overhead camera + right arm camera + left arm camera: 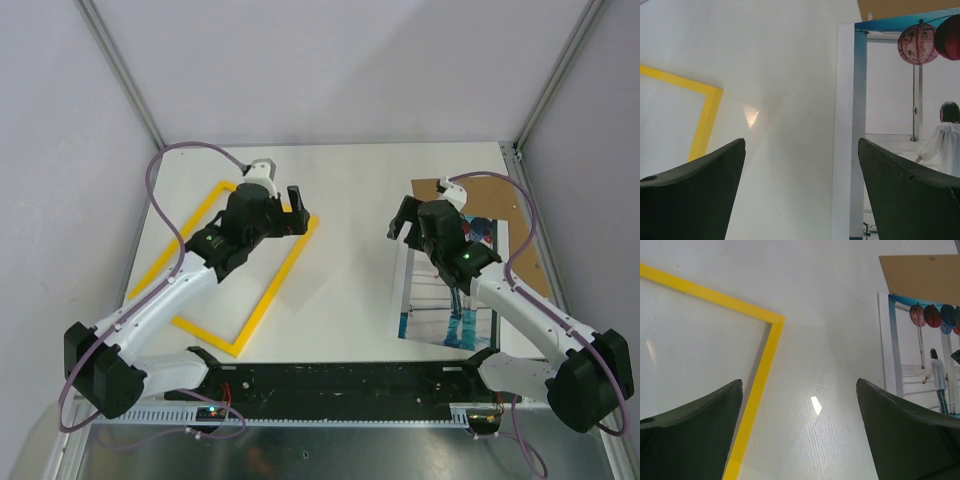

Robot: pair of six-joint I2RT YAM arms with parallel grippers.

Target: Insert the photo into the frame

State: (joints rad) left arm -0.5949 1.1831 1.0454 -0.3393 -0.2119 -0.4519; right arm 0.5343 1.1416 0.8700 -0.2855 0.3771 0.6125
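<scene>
Evidently, nothing is yet accomplished: the photo [425, 300] is laid flat at three o'clock, well apart from the frame [274, 290] at nine o'clock; the left gripper [800, 430] and right gripper [800, 190] are held open, empty.

Open gap between frame [277, 285] and photo [420, 300]

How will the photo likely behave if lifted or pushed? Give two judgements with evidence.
The photo looks sheet-thin and lies flat on the table, so it would probably bend when lifted by one edge. It looks light, so a push likely slides it.
</scene>
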